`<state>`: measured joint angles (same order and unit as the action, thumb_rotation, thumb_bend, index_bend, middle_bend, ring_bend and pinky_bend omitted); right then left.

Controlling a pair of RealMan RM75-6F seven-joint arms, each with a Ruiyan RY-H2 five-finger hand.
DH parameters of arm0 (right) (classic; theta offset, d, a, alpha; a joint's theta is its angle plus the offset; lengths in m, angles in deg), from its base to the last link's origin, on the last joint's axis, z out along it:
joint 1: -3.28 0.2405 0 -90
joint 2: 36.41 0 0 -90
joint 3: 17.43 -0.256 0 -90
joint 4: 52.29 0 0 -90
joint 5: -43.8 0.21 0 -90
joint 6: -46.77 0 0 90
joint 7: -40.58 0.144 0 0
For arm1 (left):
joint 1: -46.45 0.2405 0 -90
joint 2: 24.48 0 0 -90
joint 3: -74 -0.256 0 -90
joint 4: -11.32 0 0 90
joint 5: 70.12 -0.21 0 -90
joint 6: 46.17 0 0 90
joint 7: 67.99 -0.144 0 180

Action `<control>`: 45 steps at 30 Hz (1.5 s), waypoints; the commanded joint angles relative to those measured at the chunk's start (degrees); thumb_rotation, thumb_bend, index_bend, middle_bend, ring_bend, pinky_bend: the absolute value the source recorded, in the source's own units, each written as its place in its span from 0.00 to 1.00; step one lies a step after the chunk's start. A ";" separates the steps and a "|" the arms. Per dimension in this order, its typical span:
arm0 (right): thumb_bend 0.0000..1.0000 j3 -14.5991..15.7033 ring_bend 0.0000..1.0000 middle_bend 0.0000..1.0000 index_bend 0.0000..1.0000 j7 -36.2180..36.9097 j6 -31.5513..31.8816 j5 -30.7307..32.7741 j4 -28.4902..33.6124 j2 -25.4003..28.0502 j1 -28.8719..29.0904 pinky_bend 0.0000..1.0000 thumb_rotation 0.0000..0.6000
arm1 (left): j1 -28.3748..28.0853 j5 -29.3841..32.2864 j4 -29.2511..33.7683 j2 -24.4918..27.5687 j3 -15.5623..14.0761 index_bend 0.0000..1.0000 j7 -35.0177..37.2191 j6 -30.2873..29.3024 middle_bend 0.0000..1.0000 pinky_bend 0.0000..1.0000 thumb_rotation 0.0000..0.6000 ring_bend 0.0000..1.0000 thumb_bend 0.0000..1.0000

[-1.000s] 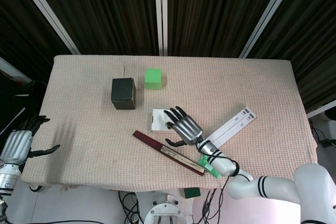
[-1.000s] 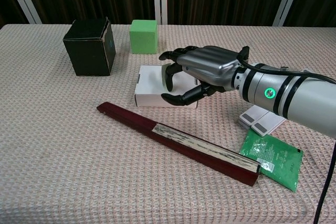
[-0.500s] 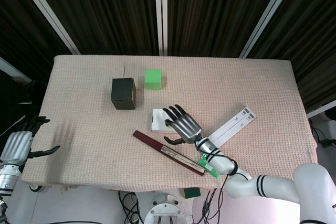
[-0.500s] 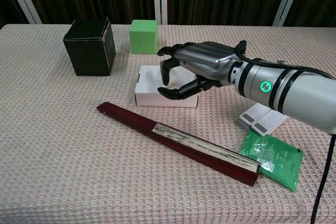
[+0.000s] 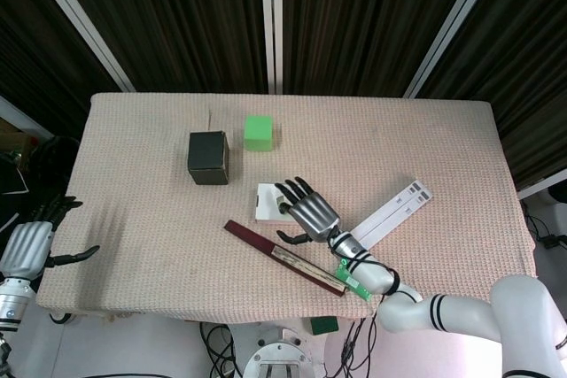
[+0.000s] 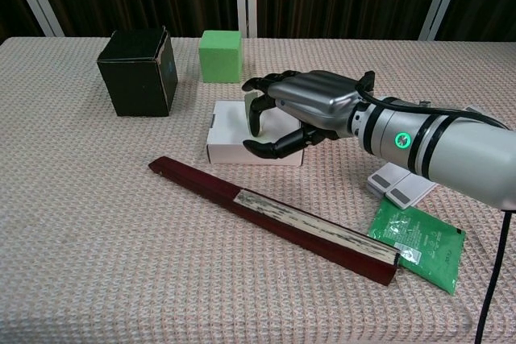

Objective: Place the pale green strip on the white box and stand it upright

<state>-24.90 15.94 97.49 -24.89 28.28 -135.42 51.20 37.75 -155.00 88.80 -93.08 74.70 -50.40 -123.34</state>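
Fingers (image 6: 260, 110) of the right hand (image 6: 310, 106) curl downward over the white box (image 6: 230, 147), thumb below. A small pale sliver shows at their tips, taken to be the pale green strip (image 6: 249, 101), roughly upright just above the box top. Whether it is pinched or merely fenced in cannot be told.

Judgement: the strip is light, thin and narrow-footed, so it will tip easily. It is best held by its flat faces near mid-height and let go gently.

The box lies near the middle of the bench (image 5: 443, 148). From the box:
- black box (image 6: 137, 70) at 10 o'clock
- green cube (image 6: 221, 55) at 12 o'clock
- dark red bar (image 6: 274, 217) at 6 o'clock

The left hand (image 5: 27, 248) hangs off the bench edge at 8 o'clock, fingers spread and empty.
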 commanded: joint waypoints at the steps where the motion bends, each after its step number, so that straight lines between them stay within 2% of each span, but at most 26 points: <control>1: 0.37 -0.27 0.00 0.00 0.36 0.73 0.68 -0.64 0.44 0.35 -0.21 0.00 0.32 | 0.00 0.01 0.04 0.01 0.03 0.19 -0.01 -0.02 0.13 0.16 0.47 0.04 0.00; 24: 0.37 -0.43 0.00 0.00 0.34 2.53 -0.29 -1.30 -1.48 -0.18 0.25 0.00 0.32 | -0.21 0.43 0.67 0.73 0.48 0.19 -0.20 0.17 0.13 0.16 0.47 0.04 0.00; 28: 0.37 -0.63 0.00 0.00 0.32 5.48 1.65 -4.41 -0.41 0.50 -0.14 0.00 0.32 | -0.15 0.36 1.09 1.00 0.59 0.19 -0.29 -0.18 0.13 0.16 0.46 0.04 0.00; 30: 0.37 -0.46 0.00 0.00 0.28 7.93 3.69 -7.44 0.25 1.54 -0.66 0.00 0.32 | -0.11 0.13 1.54 1.29 0.60 0.19 -0.49 -0.50 0.13 0.16 0.47 0.04 0.00; 34: 0.35 1.11 0.00 0.00 0.17 11.11 9.83 -12.97 4.26 6.74 -3.74 0.00 0.31 | 0.13 -0.53 2.63 1.93 0.51 0.19 -1.13 -1.48 0.13 0.16 0.47 0.04 0.00; 38: 0.33 3.70 0.00 0.00 0.13 9.32 17.75 -15.44 9.15 14.50 -9.67 0.00 0.30 | 0.38 -1.14 3.48 2.26 0.35 0.19 -2.00 -2.33 0.13 0.16 0.46 0.04 0.00; 42: 0.29 6.13 0.00 0.00 0.03 8.06 25.71 -13.10 12.20 22.12 -17.81 0.00 0.30 | 0.80 -2.37 3.95 2.00 0.17 0.19 -3.90 -4.16 0.13 0.16 0.47 0.04 0.00; 45: 0.19 7.62 0.00 0.00 0.00 7.60 31.21 -10.36 10.69 25.21 -24.02 0.00 0.30 | 1.24 -3.24 3.67 1.21 0.21 0.19 -6.93 -6.00 0.13 0.16 0.46 0.04 0.00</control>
<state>-19.52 24.35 123.35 -37.46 38.52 -114.35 32.80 38.66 -157.62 92.57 -91.37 74.92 -55.82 -128.25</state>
